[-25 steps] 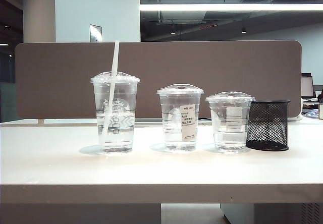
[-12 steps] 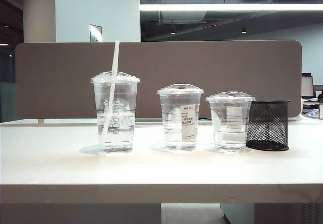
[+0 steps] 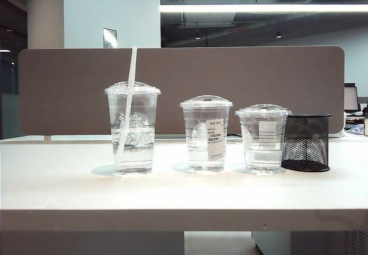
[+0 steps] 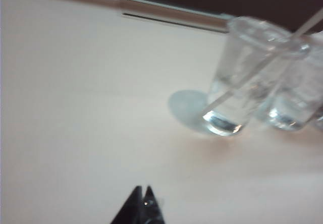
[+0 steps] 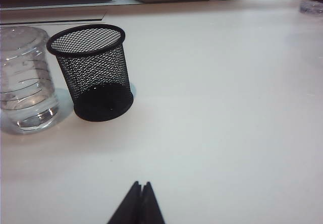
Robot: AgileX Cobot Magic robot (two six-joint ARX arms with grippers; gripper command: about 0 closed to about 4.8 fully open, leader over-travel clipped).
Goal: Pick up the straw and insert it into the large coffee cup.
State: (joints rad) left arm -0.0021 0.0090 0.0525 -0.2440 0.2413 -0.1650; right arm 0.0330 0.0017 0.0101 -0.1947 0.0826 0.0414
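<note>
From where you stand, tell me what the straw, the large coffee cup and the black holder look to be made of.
Straw: matte white, paper or plastic, can't tell.
Large coffee cup: clear glossy plastic; the water and the straw show through it.
Black holder: black mesh, probably metal; the background shows through its weave.

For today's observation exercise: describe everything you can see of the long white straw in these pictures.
The long, thin white straw is straight and looks like plastic or paper. It passes through the domed clear lid of the tallest clear plastic cup, which stands on the white table. It leans: its top tilts right in the exterior view, well above the lid, and its lower end sits low in the cup's water by the left wall. Neither the left gripper nor the right gripper touches it; both are shut, away from the cups.
</note>
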